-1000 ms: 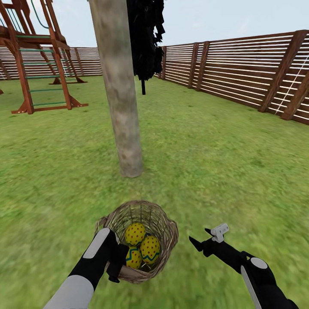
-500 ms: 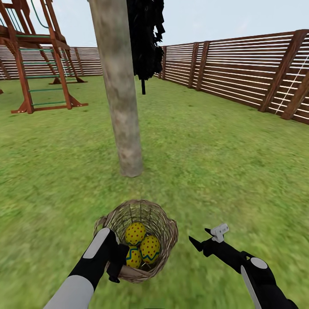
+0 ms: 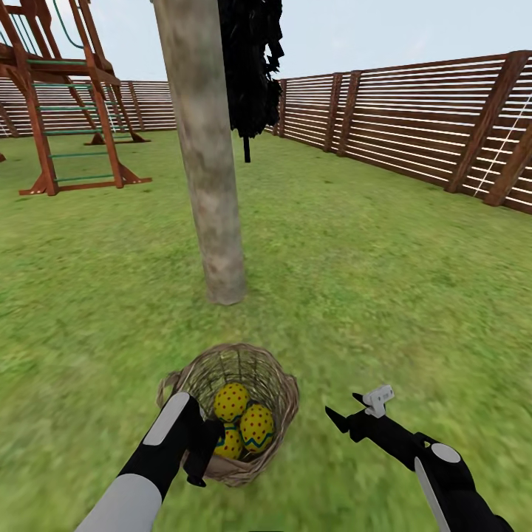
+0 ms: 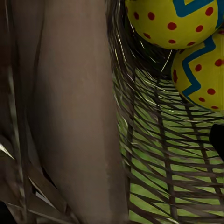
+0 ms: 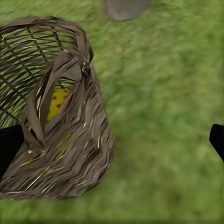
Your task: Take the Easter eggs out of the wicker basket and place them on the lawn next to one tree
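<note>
Since a second ago the wicker basket [image 3: 244, 414] has slid a little to the left and tipped toward my left side, its far-right rim now slightly further left than before, while my arms have hardly shifted. My left hand [image 3: 201, 454] is at the basket's near-left rim, one finger inside and one outside as far as I can tell, gripping the woven wall; in the left wrist view that wall [image 4: 70, 116] runs right across the close foreground with lawn showing through the weave. All three Easter eggs [image 3: 244, 425] lie inside the basket, bunched together: one toward the far side, one to the right of it, and one tucked lower at the near left, partly behind my hand. Two of them [image 4: 186, 37] sit touching each other in the left wrist view. My right hand [image 3: 355, 414] hangs over the lawn [image 3: 384, 281] to the right of the basket, apart from it, fingers spread wide and holding nothing; its wrist view looks onto the basket's side and loop handle [image 5: 60, 93]. The tree [image 3: 210, 185] stands just beyond the basket, its grey-brown trunk rising from the grass. Farther off, a wooden play frame [image 3: 66, 103] stands at the far left and a slatted fence [image 3: 414, 122] runs along the right.
</note>
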